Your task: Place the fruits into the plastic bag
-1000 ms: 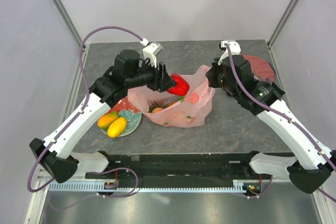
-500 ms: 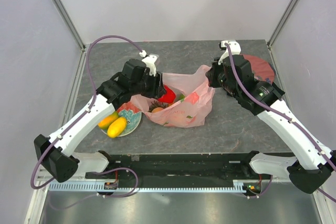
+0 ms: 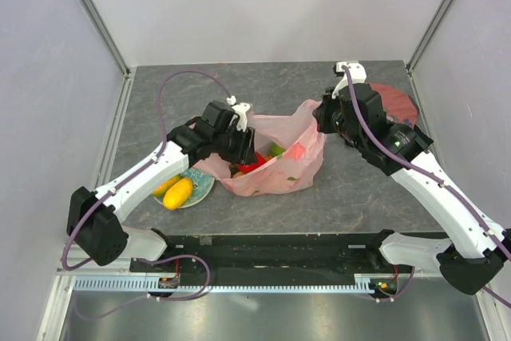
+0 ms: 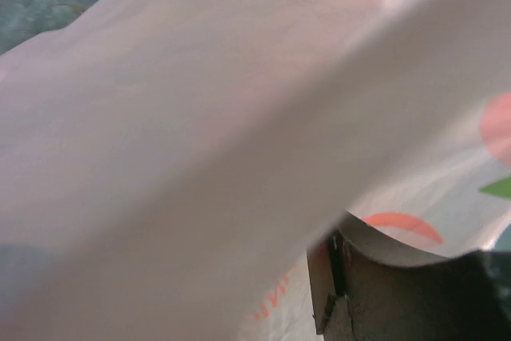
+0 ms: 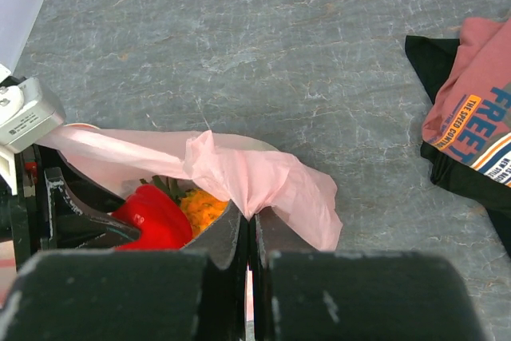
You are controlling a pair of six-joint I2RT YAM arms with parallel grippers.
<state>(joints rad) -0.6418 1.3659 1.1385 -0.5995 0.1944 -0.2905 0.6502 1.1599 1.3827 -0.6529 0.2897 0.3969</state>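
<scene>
We see the plastic bag (image 3: 279, 167) mid-table (image 3: 343, 205). Pepper (image 5: 156, 215) and pineapple (image 5: 204, 209) sit side by side inside it, with the left fingers (image 5: 76, 225) at the pepper. The plate (image 3: 201, 187) lies just left of the bag, mangoes (image 3: 177, 192) on it. The T-shirt (image 3: 399, 101) lies far right, apart from the bag.

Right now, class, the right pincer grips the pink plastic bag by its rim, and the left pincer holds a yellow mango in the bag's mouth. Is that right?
No. The left pincer holds the red pepper, not a yellow mango; the right wrist view shows it. The right pincer does grip the pink plastic bag by its rim.
</scene>
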